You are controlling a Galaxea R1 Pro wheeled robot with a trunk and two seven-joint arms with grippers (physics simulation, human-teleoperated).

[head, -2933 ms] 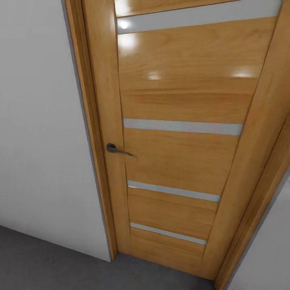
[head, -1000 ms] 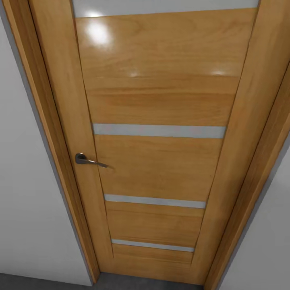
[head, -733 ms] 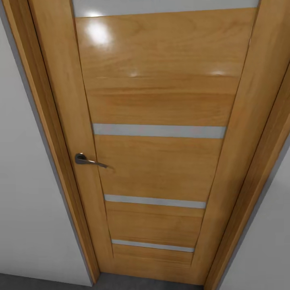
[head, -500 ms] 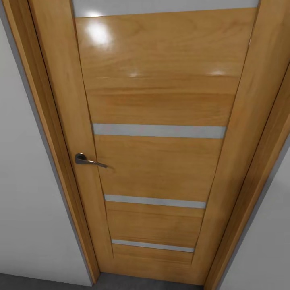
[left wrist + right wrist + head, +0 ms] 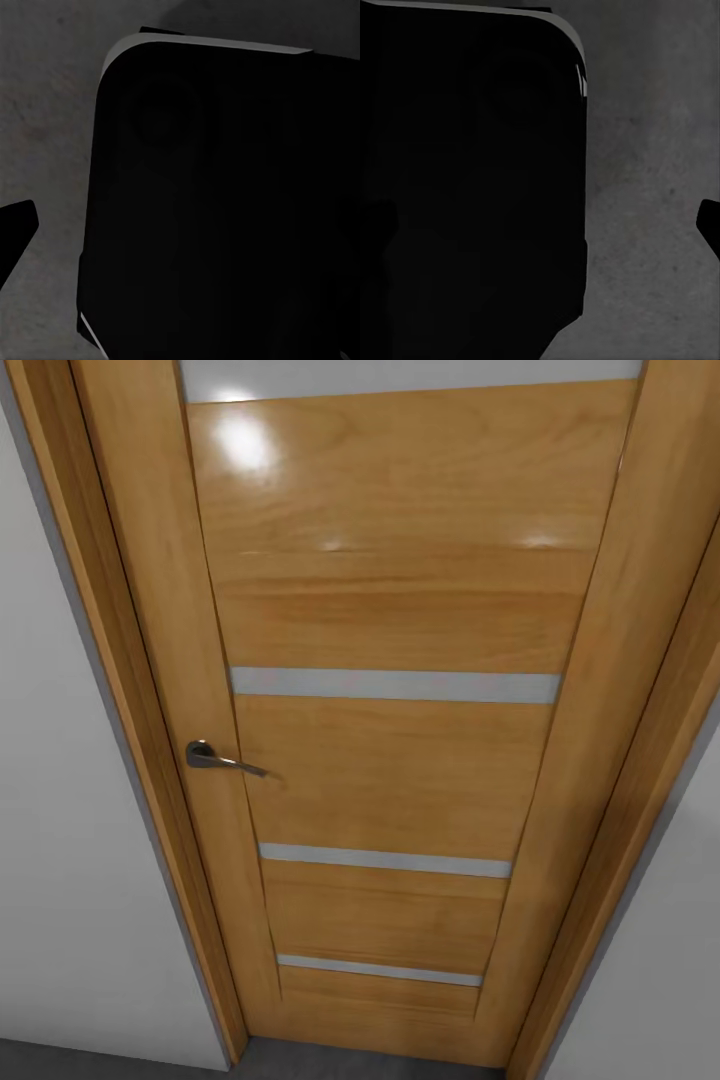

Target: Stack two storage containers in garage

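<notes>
Presently facing door point(image 5: 400, 760) (closed) | handle point(image 5: 222, 759) | wrist cameras over dark floor point(image 5: 652, 225) | end effector spread: cannot tell

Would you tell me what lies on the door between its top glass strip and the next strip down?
In the head view, between the top glass strip and the next strip lies only bare glossy wood panel of the door, with light reflections.

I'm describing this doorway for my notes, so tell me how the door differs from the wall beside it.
The door is glossy light wood with visible grain and bright reflections; the wall is plain matte white. The door is crossed by pale horizontal strips and carries a dark metal handle; the wall has no markings or fittings. Both run down to the dark grey floor.
</notes>
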